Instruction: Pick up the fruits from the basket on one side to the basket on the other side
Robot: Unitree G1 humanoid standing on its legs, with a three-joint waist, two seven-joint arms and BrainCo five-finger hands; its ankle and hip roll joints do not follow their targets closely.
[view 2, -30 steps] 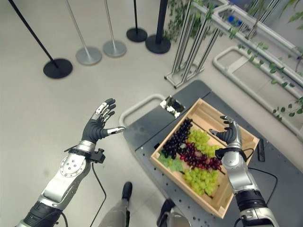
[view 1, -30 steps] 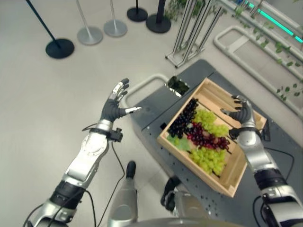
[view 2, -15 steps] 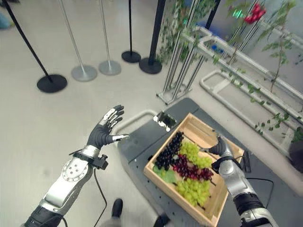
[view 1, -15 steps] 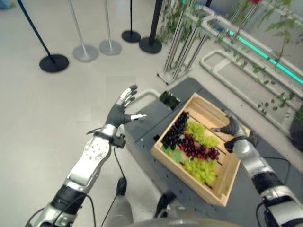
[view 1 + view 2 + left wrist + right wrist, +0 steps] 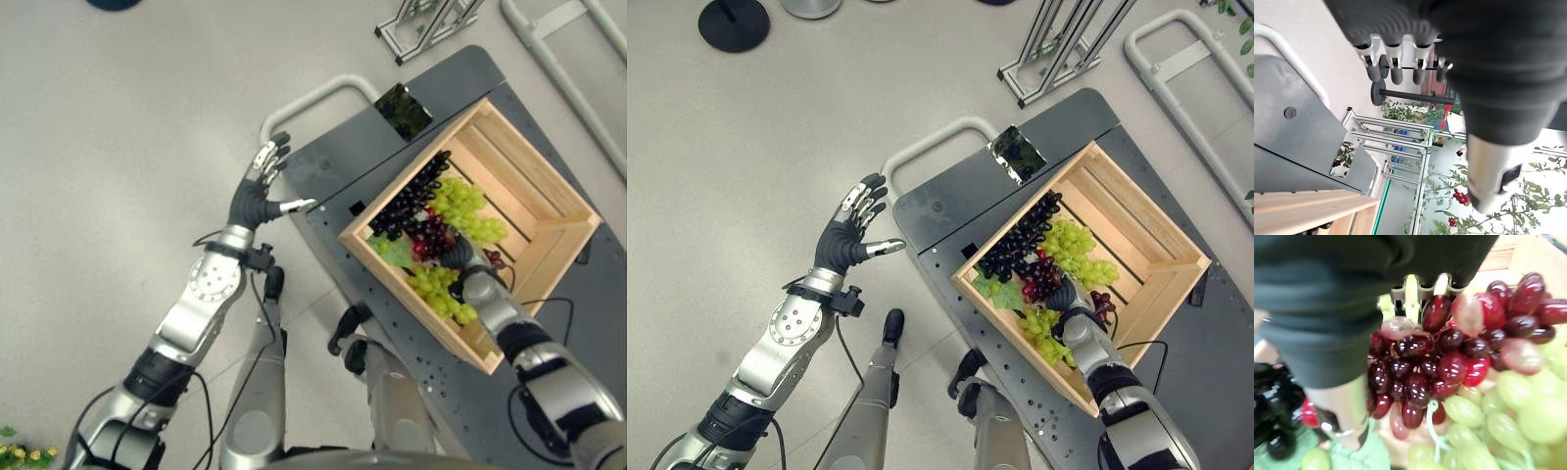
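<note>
Reaching into wooden crate (image 5: 1136,250) on grey cart (image 5: 950,211) — right hand (image 5: 1070,305) down among grapes, fingers buried in red grape bunch (image 5: 1444,362); grip impossible to tell. Left hand (image 5: 844,238) spread wide, empty, out over floor. Grasp step, likely. Next: closing round bunch, lifting clear — gently, soft fruit.
</note>
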